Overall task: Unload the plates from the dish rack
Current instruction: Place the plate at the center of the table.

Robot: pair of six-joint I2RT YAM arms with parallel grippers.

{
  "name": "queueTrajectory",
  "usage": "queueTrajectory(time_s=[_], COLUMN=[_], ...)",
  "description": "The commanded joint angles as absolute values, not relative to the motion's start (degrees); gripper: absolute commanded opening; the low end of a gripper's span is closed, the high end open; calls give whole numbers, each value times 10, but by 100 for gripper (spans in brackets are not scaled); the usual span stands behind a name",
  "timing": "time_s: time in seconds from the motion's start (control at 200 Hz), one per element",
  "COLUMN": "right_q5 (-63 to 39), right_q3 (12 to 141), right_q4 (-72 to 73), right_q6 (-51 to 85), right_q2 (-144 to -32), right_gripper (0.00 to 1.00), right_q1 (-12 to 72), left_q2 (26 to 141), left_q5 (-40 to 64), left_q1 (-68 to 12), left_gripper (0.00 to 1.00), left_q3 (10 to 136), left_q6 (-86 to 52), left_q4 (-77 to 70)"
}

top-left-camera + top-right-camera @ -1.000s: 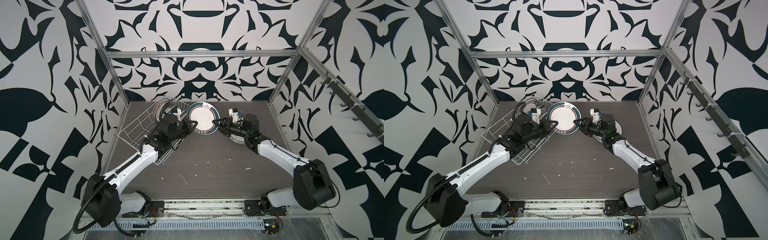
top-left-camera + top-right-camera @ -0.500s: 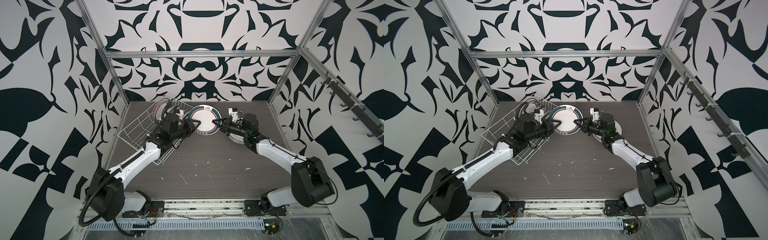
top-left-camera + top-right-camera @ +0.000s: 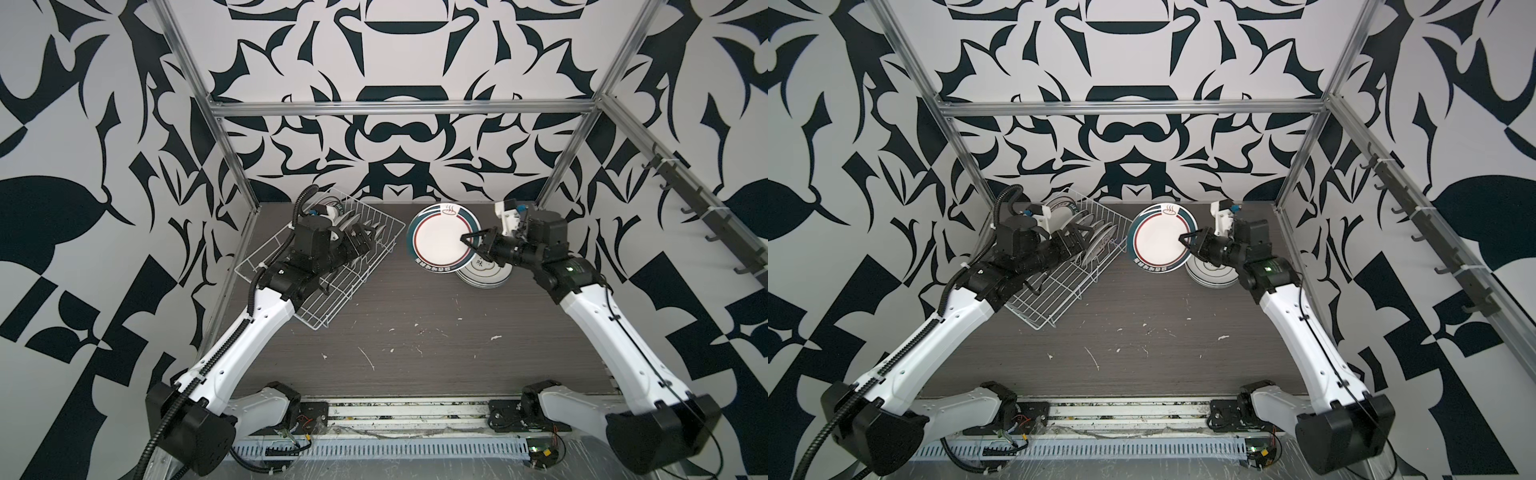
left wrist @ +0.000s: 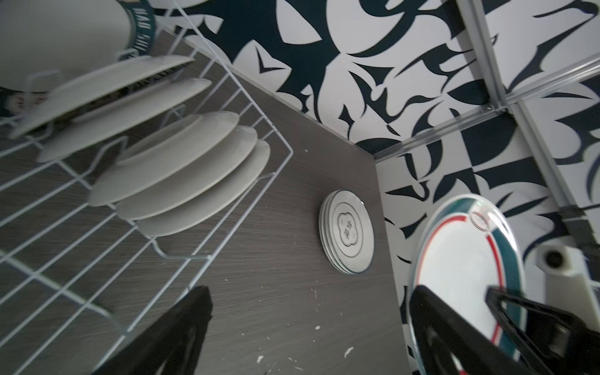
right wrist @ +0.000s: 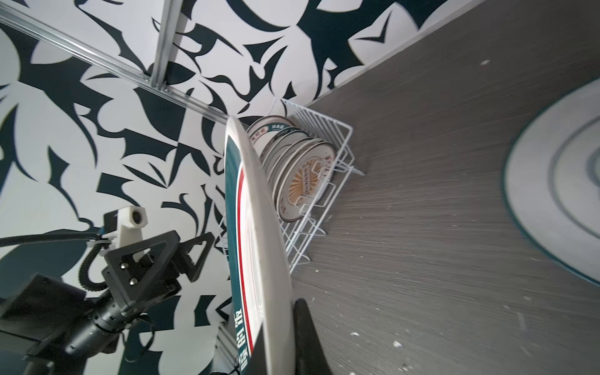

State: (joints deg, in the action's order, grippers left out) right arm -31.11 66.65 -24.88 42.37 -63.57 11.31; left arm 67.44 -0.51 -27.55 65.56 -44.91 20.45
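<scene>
A white plate with a teal rim and a red line (image 3: 440,239) (image 3: 1160,239) stands on edge in the air at the back middle. My right gripper (image 3: 473,243) (image 3: 1187,241) (image 5: 279,341) is shut on its right rim. Below it a stack of plates (image 3: 486,272) (image 4: 347,232) (image 5: 558,181) lies flat on the table. The white wire dish rack (image 3: 332,299) (image 3: 1054,291) (image 5: 337,130) sits at the back left with several plates (image 4: 181,181) (image 5: 305,181) upright in it. My left gripper (image 3: 363,241) (image 3: 1077,239) (image 4: 310,292) hangs open above the rack with nothing between its fingers.
The dark wood-grain table carries scattered white crumbs (image 3: 365,357) in the middle. Aluminium frame posts (image 3: 232,153) stand at the back corners. A rail of hooks (image 3: 706,224) runs along the right wall.
My left gripper opened, let go of the teal-rimmed plate and drew back over the rack. My right gripper shut on the plate and now holds it alone.
</scene>
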Motion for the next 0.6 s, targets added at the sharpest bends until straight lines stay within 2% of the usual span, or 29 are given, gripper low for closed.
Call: queueTrajectory(time_s=[0.0,0.345,0.595], right_q5=[-249,-171,-212], right_q3=[676,635,559], right_q4=[-398,-568,-535], right_q6=[348,302,308], right_q2=[-604,-572,-588], right_gripper=[0,0,0], right_q1=[91,88,88], left_q2=[666,659,674], left_q5=[-102,-256,-277], left_q1=[-274,-275,-275], left_gripper=[99,99,99], left_q3=[666,641,642], left_q6=[-378,-387,-370], left_q4=[299,339,366])
